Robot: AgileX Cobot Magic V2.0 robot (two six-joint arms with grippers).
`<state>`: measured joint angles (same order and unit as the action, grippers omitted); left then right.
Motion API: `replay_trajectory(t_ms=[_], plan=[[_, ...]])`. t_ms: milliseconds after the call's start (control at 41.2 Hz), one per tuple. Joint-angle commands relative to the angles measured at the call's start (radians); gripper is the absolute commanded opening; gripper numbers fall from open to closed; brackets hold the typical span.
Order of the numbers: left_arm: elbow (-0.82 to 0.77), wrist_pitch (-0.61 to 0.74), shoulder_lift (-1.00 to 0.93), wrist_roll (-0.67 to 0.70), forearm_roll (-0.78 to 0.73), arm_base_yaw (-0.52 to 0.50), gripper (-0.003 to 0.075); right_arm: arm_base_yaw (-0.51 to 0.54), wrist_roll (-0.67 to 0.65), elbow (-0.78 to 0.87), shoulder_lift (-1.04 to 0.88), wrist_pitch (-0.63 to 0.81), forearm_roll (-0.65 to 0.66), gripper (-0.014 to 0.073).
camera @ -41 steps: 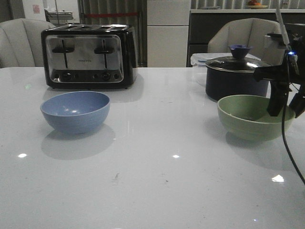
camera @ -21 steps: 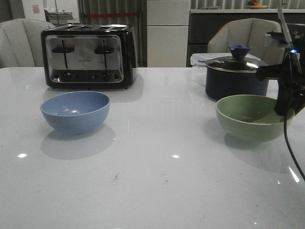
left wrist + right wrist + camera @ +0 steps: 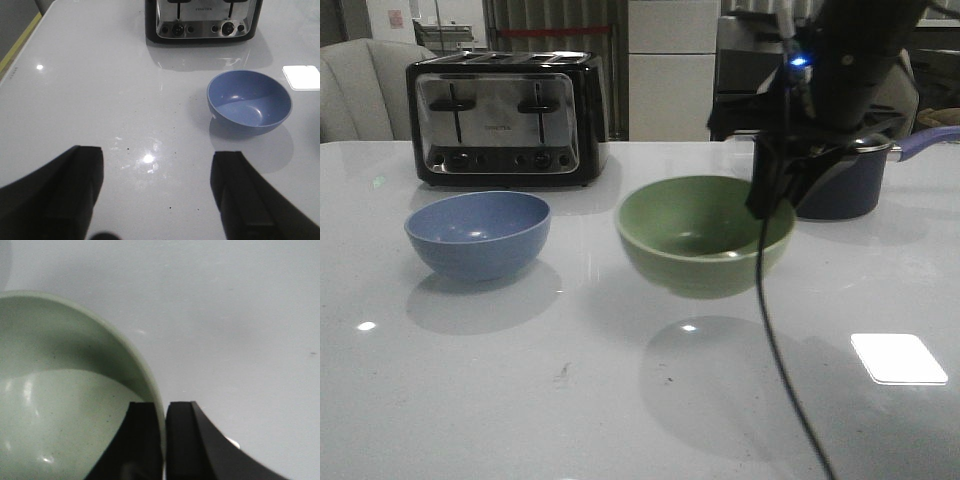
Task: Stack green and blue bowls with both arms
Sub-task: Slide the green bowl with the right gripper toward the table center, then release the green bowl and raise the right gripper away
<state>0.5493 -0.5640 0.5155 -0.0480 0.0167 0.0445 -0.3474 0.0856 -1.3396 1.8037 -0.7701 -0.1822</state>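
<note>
Glossy white, the table (image 3: 520, 400) fills most of the front view, its smooth top throwing back bright patches of light and soft shadows. At the far left stands a boxy toaster (image 3: 506, 118) with a black shell, a brushed-metal face, two lever slots and a row of round knobs. On the right, the bulky black right arm (image 3: 850, 60) reaches in from above, a small blue light glowing on it and a thin black cable (image 3: 775, 340) hanging down toward the near edge. Behind it sits a dark round pot (image 3: 845, 185) with a purple handle pointing right.

The green bowl (image 3: 705, 235) hangs above the table near the middle, its shadow lying on the surface beneath it. It is round, matte and pale sage. The right gripper (image 3: 165, 440) is clamped on its right rim, one black finger inside the wall and one outside, as the right wrist view shows.

The blue bowl (image 3: 478, 233) rests on the table to the left, just in front of the toaster; it is equally round and matte, in dusty blue.

The left gripper (image 3: 157, 195) hovers over bare table near this bowl, its two black fingers spread wide and holding nothing.
</note>
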Motion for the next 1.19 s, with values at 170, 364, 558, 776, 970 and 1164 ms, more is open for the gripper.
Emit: replay_trajectory(t_ms=[170, 364, 558, 776, 970, 1164], plan=[[0.028, 0.083, 0.010, 0.004, 0.007, 0.009, 0.0505, -0.078, 0.012, -0.031, 0.041, 0.085, -0.064, 0.0064], [0.028, 0.083, 0.010, 0.004, 0.007, 0.009, 0.0505, -0.079, 0.012, -0.031, 0.049, 0.091, -0.055, 0.0324], [0.028, 0.083, 0.010, 0.004, 0.007, 0.009, 0.0505, -0.079, 0.014, -0.028, -0.015, 0.121, -0.043, 0.0428], [0.028, 0.083, 0.010, 0.004, 0.007, 0.009, 0.0505, -0.085, 0.101, 0.058, -0.223, 0.139, -0.043, 0.0423], [0.028, 0.083, 0.010, 0.004, 0.007, 0.009, 0.0505, -0.086, 0.116, 0.223, -0.464, 0.194, -0.027, 0.0423], [0.028, 0.083, 0.010, 0.004, 0.007, 0.009, 0.0505, -0.086, 0.116, 0.406, -0.679, 0.216, 0.019, 0.0423]])
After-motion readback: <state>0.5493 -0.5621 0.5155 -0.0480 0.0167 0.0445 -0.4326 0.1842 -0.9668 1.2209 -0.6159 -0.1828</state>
